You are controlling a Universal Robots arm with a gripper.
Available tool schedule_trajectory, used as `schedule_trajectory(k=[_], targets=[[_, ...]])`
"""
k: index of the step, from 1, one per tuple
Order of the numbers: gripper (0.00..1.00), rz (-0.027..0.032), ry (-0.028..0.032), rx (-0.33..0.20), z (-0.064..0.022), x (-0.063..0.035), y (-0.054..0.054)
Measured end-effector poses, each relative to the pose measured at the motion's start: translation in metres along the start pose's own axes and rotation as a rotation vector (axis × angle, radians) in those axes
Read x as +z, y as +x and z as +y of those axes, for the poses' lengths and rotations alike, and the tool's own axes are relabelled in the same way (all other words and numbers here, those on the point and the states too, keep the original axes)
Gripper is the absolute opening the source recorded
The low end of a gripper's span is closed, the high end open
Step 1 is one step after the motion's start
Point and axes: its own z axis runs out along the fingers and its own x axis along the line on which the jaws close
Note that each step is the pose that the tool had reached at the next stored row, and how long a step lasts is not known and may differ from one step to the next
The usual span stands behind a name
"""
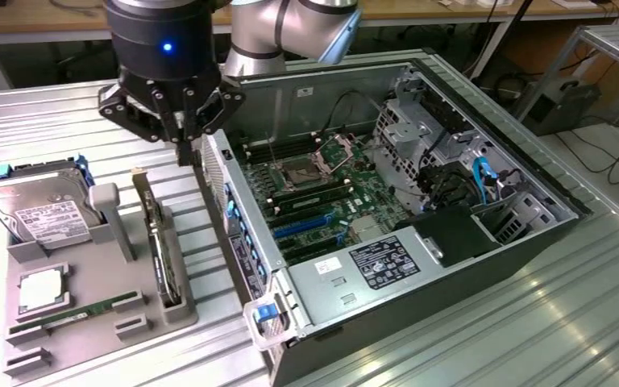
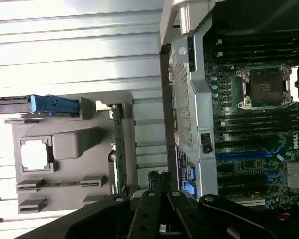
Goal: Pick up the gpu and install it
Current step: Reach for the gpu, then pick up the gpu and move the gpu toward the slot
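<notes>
The gripper (image 1: 186,151) hangs over the table (image 1: 567,322) just beside the grey holder (image 1: 94,326), on its side toward the open computer case (image 1: 321,89). Its jaws look drawn together with nothing in them. The gpu (image 1: 159,238) stands on edge, untouched, in the holder's slot nearest the case, so the pick-up seems barely begun. The next move likely calls for spread jaws squared over the card's top edge.

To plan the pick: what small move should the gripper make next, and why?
Probably a short shift over the gpu: the gripper hangs above the gap between the gray holder and the computer case, while the gpu stands on edge in the holder, untouched.
</notes>
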Motion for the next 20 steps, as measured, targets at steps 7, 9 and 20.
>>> schedule_trajectory(k=[7, 9, 20], targets=[[0.11, 0.0005, 0.0006, 0.000, -0.0063, 0.0104, 0.027], [0.11, 0.0010, 0.0008, 0.000, -0.0083, 0.0136, 0.034], [0.11, 0.0054, 0.0036, 0.000, -0.0148, 0.0214, 0.048]])
